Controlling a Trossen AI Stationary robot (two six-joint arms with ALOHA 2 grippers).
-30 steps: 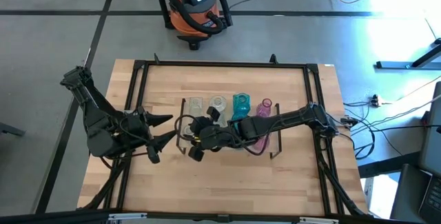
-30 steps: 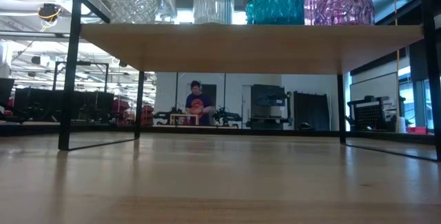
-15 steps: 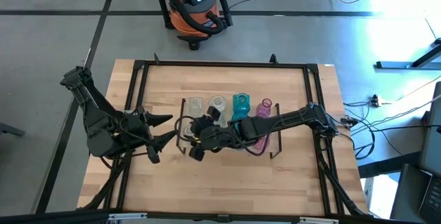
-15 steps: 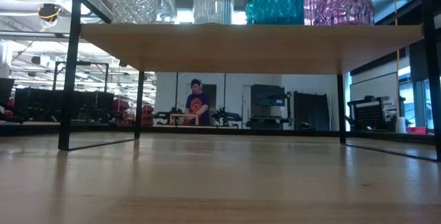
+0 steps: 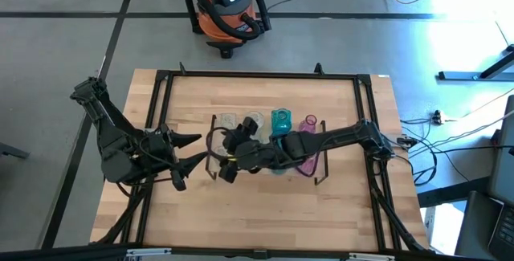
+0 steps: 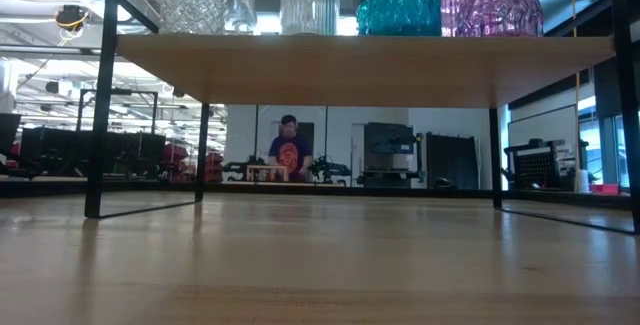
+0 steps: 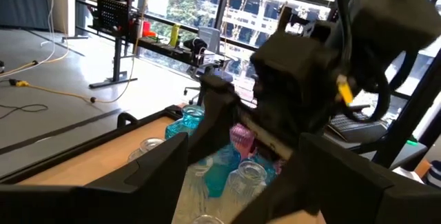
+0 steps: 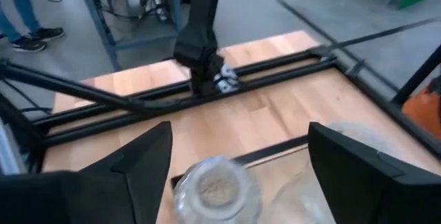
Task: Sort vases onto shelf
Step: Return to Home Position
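Left gripper (image 5: 191,150): left of shelf (image 6: 350,65), fingers spread wide, empty, unmoved.
Right gripper (image 5: 230,157): over the shelf's left end, fingers apart, empty; arm raised slightly since a second ago.
Vases (image 5: 280,120): clear, clear, teal, pink, in two rows on the shelf; unchanged.

grey floor (image 5: 64,44), orange vacuum (image 5: 229,8), bright windows (image 7: 275,10)

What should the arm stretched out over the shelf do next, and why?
Probably lift the right gripper straight up before pulling it back. Its jaws stand open and hold nothing, and a clear vase stands free just below them on the shelf. A sideways pull from this height might knock it. The left gripper waits open at the table's left side.
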